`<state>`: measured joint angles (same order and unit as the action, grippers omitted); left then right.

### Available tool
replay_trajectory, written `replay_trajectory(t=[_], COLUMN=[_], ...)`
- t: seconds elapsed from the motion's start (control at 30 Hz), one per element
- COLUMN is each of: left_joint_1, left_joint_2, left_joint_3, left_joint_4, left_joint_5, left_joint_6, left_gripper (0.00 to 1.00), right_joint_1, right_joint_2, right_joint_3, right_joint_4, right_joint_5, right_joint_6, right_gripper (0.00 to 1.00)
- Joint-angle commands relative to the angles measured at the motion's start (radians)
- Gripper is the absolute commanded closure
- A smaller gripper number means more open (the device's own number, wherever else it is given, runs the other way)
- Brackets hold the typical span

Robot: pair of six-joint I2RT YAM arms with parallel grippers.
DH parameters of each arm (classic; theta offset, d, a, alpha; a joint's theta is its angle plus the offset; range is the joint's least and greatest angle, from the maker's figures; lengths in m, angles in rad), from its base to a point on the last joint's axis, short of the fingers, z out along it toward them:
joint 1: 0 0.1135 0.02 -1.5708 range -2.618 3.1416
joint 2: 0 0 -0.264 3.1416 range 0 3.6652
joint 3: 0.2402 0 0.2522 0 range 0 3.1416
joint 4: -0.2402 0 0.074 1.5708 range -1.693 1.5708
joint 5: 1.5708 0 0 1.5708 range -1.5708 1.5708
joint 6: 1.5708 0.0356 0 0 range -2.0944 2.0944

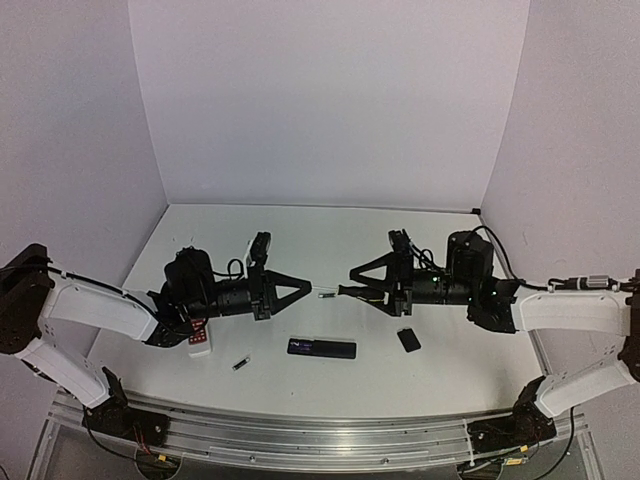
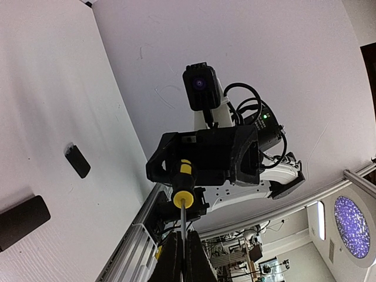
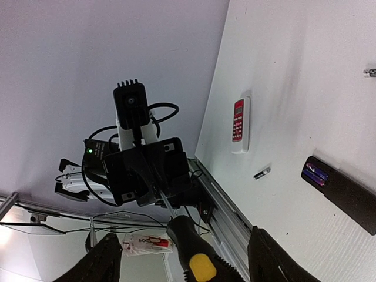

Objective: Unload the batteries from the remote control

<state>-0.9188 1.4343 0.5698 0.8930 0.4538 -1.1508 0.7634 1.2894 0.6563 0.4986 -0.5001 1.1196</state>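
Observation:
The black remote (image 1: 322, 348) lies face down near the table's front, its compartment open with batteries (image 1: 300, 347) inside. They also show in the right wrist view (image 3: 315, 175). One loose battery (image 1: 241, 363) lies left of the remote and shows in the right wrist view too (image 3: 262, 173). My left gripper (image 1: 305, 288) is shut on the metal shaft of the yellow-and-black screwdriver (image 2: 183, 182), held in the air. My right gripper (image 1: 355, 283) faces it with its fingers (image 3: 100, 261) wide open. The screwdriver's handle (image 3: 191, 247) sits between them.
A white remote with a red panel (image 1: 200, 338) lies under the left arm. The small flat black cover (image 1: 408, 340) lies right of the black remote. A tiny metallic thing (image 3: 369, 72) lies far off on the table. A metal rail (image 1: 300, 430) runs along the near edge.

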Motion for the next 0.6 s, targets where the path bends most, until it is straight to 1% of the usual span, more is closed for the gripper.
replay_trajectory(t=[0.0, 0.37, 0.5, 0.57], left_joint_1=[0.002, 0.0, 0.0, 0.0], left_joint_2=[0.009, 0.057, 0.061, 0.061], left_joint_3=[0.034, 0.054, 0.069, 0.07], left_joint_4=[0.074, 0.05, 0.0, -0.015], left_joint_5=[-0.03, -0.013, -0.003, 0.001], left_joint_6=[-0.003, -0.013, -0.001, 0.004], left_gripper=[1.0, 1.0, 1.0, 1.0], right_joint_1=[0.008, 0.01, 0.01, 0.01], right_joint_2=[0.009, 0.012, 0.013, 0.012], right_joint_3=[0.029, 0.056, 0.058, 0.056], right_joint_4=[0.148, 0.176, 0.177, 0.177], right_joint_5=[-0.05, -0.098, -0.101, -0.097], right_joint_6=[0.092, 0.088, 0.084, 0.078], right_gripper=[0.34, 0.45, 0.54, 0.63])
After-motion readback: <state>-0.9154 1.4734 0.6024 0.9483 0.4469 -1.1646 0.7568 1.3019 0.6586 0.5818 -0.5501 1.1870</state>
